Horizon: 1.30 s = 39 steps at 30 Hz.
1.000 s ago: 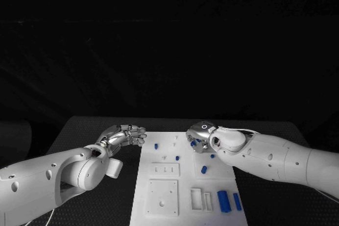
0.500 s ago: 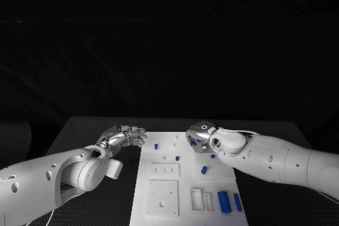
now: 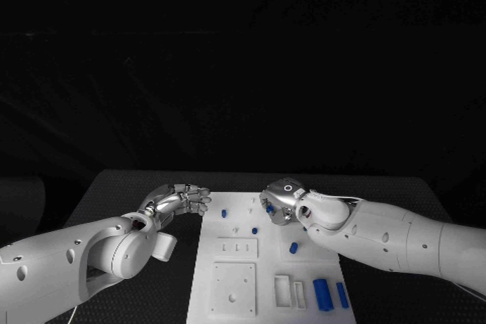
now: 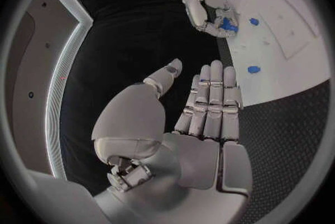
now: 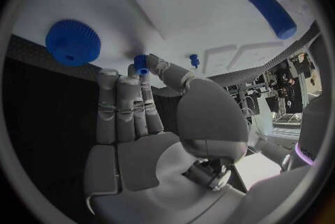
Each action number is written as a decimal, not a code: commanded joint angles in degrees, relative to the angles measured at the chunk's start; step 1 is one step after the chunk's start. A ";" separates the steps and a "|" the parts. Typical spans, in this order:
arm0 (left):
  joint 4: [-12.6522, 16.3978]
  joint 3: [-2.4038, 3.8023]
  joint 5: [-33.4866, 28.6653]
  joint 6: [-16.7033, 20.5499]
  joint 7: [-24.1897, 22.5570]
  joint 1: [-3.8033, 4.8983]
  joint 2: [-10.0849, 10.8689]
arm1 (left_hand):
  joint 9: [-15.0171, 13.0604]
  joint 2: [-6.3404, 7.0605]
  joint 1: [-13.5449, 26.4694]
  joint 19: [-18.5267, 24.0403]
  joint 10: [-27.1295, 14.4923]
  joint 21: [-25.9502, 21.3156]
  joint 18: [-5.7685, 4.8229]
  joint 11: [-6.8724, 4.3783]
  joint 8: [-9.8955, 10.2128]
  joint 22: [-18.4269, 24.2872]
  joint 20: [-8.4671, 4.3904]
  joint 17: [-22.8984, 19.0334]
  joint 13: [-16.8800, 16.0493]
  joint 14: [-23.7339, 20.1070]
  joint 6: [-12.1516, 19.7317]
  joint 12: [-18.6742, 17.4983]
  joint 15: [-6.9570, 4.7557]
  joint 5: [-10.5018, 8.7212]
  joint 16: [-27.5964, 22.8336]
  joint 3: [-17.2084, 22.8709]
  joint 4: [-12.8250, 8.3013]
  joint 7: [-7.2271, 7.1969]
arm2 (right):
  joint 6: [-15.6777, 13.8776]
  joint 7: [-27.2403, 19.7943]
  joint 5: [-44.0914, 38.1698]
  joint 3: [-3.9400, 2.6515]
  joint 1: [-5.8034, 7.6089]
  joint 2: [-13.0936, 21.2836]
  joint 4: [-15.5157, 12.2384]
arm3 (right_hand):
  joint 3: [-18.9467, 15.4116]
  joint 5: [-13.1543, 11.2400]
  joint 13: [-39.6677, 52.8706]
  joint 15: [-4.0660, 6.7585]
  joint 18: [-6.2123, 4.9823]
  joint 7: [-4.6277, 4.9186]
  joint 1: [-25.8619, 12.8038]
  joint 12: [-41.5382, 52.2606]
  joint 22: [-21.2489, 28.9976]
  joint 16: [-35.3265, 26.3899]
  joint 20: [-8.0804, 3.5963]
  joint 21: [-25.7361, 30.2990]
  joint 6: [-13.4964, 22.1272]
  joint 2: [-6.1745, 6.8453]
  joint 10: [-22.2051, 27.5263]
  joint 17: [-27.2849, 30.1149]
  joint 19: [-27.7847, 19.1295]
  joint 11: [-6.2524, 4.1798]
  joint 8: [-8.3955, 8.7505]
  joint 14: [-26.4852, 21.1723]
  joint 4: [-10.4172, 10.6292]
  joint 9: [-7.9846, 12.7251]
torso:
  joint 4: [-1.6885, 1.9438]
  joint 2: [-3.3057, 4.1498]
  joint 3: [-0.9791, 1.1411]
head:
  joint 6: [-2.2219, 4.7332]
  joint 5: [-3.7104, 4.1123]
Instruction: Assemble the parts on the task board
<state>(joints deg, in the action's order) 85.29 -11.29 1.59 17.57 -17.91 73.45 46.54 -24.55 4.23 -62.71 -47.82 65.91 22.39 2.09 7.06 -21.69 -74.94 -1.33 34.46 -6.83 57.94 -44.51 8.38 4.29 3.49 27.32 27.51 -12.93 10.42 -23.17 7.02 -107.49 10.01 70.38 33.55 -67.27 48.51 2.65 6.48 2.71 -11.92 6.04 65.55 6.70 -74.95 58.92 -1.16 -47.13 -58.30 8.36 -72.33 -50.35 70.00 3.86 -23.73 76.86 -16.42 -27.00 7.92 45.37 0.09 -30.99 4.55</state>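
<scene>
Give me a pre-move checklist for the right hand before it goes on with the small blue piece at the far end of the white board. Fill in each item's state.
1. Right hand over the far end of the white task board: ok.
2. Small blue peg at the right hand's fingertips: ok; firm grip: cannot tell.
3. Blue toothed gear lying free on the board, apart from the fingers: ok.
4. Left hand off the board's left edge, holding nothing: ok.
5. Long blue cylinder at the board's near end, away from both hands: ok.
6. Target hole for the peg: cannot tell.
</scene>
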 commanded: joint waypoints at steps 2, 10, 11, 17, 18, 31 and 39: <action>0.15 0.05 0.15 -0.90 -0.22 0.05 -0.22 | 0.08 -0.01 0.43 0.32 0.03 0.34 0.95 0.30 0.27 -1.32 -0.13 0.06 0.08 0.06 -0.32 -0.41 0.02 0.08 0.16 0.13 -0.14 0.22 | -3.37 2.68 -1.74 -0.18 -0.01 -0.85 -0.40 | 0.37 0.14 0.79 0.94 -3.08 -0.05 0.18 0.12 -1.39 0.37 -0.18 -0.42 -0.39 0.08 -3.93 0.10 -0.01 -1.07 -0.17 -0.47 0.00 -0.02 | 0.06 0.12 0.03 | 0.34 -0.17; 0.06 0.06 0.15 -0.91 -0.12 0.05 -0.34 | 0.08 0.00 0.44 0.36 -0.02 0.37 0.96 0.34 0.32 -1.32 -0.13 0.09 0.10 0.03 -0.29 -0.50 0.03 0.09 0.14 0.18 -0.18 0.24 | -5.43 4.76 -2.76 -0.38 -0.01 -2.63 0.43 | 0.55 0.14 0.88 0.98 -3.08 -0.10 0.23 0.06 -1.35 0.43 -0.15 -0.66 -0.52 0.26 -4.05 0.22 -0.08 -1.11 -0.14 -0.52 0.02 -0.07 | 0.38 0.39 -0.23 | 0.68 -0.22; 0.06 0.06 0.15 -0.90 -0.10 0.05 -0.34 | 0.08 0.00 0.44 0.36 -0.02 0.38 0.96 0.34 0.33 -1.32 -0.13 0.09 0.10 0.03 -0.29 -0.51 0.03 0.09 0.14 0.18 -0.19 0.24 | -5.95 4.93 -2.76 -0.41 -0.01 -3.02 0.78 | 0.59 0.14 0.90 0.99 -3.08 -0.11 0.24 0.05 -1.35 0.45 -0.15 -0.71 -0.56 0.31 -4.07 0.24 -0.10 -1.12 -0.14 -0.53 0.02 -0.09 | 0.35 0.39 -0.21 | 0.69 -0.25; -0.03 0.07 0.15 -0.95 -0.09 0.05 -0.63 | 0.08 -0.01 0.45 0.38 -0.03 0.39 0.96 0.35 0.35 -1.32 -0.12 0.10 0.11 0.03 -0.29 -0.55 0.03 0.10 0.13 0.21 -0.20 0.25 | -7.45 6.31 -3.74 -0.54 0.00 -4.65 1.92 | 0.93 0.15 1.00 1.01 -3.08 -0.16 0.30 -0.04 -1.29 0.51 -0.10 -0.91 -0.70 0.63 -4.18 0.40 -0.21 -1.14 -0.08 -0.58 0.11 -0.14 | 0.38 0.49 -0.24 | 0.71 -0.24; -0.06 0.08 0.15 -0.95 -0.09 0.05 -0.69 | 0.08 -0.01 0.45 0.38 -0.03 0.39 0.96 0.35 0.35 -1.32 -0.12 0.10 0.11 0.02 -0.28 -0.55 0.03 0.10 0.13 0.21 -0.21 0.25 | -7.45 6.34 -3.82 -0.55 0.01 -4.87 2.09 | 0.95 0.15 1.01 1.01 -3.08 -0.16 0.30 -0.04 -1.29 0.51 -0.10 -0.93 -0.71 0.65 -4.19 0.41 -0.21 -1.14 -0.08 -0.59 0.12 -0.14 | 0.39 0.47 -0.24 | 0.67 -0.28; -0.22 0.16 0.15 -1.03 -0.06 0.06 -0.89 | 0.08 0.01 0.47 0.40 -0.05 0.43 0.96 0.37 0.38 -1.32 -0.12 0.12 0.12 0.01 -0.27 -0.61 0.04 0.10 0.12 0.24 -0.24 0.26 | -6.43 6.99 -4.84 -0.56 0.04 -6.25 3.73 | 1.25 0.14 1.09 1.03 -3.08 -0.20 0.35 -0.14 -1.26 0.59 -0.06 -1.10 -0.82 0.85 -4.26 0.53 -0.27 -1.16 -0.02 -0.61 0.17 -0.18 | 0.27 0.55 -0.20 | 0.57 -0.66; -0.29 0.19 0.15 -1.06 -0.05 0.07 -1.11 | 0.08 0.01 0.50 0.41 -0.06 0.45 0.96 0.39 0.41 -1.32 -0.11 0.13 0.13 0.01 -0.26 -0.66 0.04 0.10 0.11 0.26 -0.24 0.27 | -5.25 7.22 -5.34 -0.55 0.06 -6.89 4.59 | 1.40 0.14 1.13 1.02 -3.08 -0.20 0.34 -0.19 -1.24 0.63 -0.03 -1.17 -0.84 0.95 -4.27 0.59 -0.31 -1.15 0.03 -0.62 0.20 -0.19 | 0.29 0.60 -0.21 | 0.51 -0.76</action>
<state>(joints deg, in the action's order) 84.95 -11.16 1.59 17.44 -17.63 73.47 45.59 -24.56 4.22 -62.72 -47.82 65.91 22.61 2.53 7.05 -21.47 -74.91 -1.32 34.49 -6.76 57.94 -44.51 7.93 4.29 3.49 27.32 27.66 -13.08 10.42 -29.25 13.62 -111.46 9.48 70.42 26.73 -62.83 49.54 2.66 6.84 2.97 -11.89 5.88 66.00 6.35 -74.94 59.36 -1.00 -47.93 -58.88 8.85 -72.33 -49.81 69.93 3.86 -23.72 76.80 -16.33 -27.15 8.23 45.94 -0.15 -30.44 3.80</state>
